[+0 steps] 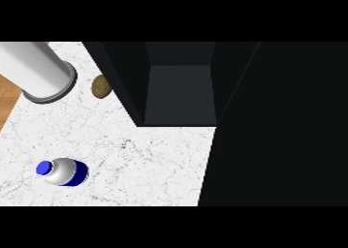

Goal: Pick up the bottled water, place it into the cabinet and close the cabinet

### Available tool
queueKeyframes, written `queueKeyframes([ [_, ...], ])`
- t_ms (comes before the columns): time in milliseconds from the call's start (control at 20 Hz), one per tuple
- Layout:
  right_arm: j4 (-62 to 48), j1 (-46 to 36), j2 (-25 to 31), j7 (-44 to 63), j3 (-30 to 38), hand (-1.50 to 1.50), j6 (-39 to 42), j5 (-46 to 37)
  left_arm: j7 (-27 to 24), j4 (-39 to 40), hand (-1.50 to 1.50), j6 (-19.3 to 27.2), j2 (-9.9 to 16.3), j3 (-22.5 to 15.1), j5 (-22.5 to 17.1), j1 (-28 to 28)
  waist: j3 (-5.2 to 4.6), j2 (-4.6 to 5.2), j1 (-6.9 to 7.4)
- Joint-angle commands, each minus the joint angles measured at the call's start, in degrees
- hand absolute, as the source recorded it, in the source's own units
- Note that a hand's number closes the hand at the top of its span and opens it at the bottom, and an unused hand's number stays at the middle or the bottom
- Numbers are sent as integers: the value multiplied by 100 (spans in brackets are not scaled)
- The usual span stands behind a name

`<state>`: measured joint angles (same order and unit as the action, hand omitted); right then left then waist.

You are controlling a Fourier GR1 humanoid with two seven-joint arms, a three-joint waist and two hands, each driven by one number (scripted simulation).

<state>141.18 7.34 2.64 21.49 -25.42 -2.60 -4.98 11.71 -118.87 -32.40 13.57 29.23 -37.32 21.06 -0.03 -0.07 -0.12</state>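
Near the front left of the white marble counter stands the small clear water bottle with a blue cap and blue band, seen from above, with nothing touching it. It looks light, smooth and a bit slippery, so the round middle under the cap seems the best place to hold. Farther back, a white cylinder with a grey rim sits near a brown potato beside the open dark cabinet; no hand shows, so I cannot tell its fingers.

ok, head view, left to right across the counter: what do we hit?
White cylinder → bottled water → potato → dark open cabinet. No hand shows in this view.
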Motion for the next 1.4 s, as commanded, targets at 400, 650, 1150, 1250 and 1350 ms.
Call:
queueKeyframes([
  [400, 718, 177, 156, 399, -505, -150, -351, -670, -937, 1849, -150, -130, -377, -164, 1854, -885, -4, -5, -58],
  [650, 715, 370, 394, 177, -358, -150, -327, -444, -1230, 2777, -150, -376, -57, -42, 2049, -1134, 0, -3, -49],
  [1150, 740, -70, 414, 464, -568, -150, -679, -661, -3082, 5277, -150, -486, 84, -201, 3393, -1663, -12, 5, -75],
  [1250, 431, 153, 612, 33, -467, -150, -536, -495, -3292, 5837, -150, -528, 273, -181, 3436, -2032, -6, 8, -72],
  [1350, 365, 272, 557, -181, -785, -150, -660, -669, -4105, 6149, -150, -270, -32, -414, 3950, -1865, -8, 4, -70],
])
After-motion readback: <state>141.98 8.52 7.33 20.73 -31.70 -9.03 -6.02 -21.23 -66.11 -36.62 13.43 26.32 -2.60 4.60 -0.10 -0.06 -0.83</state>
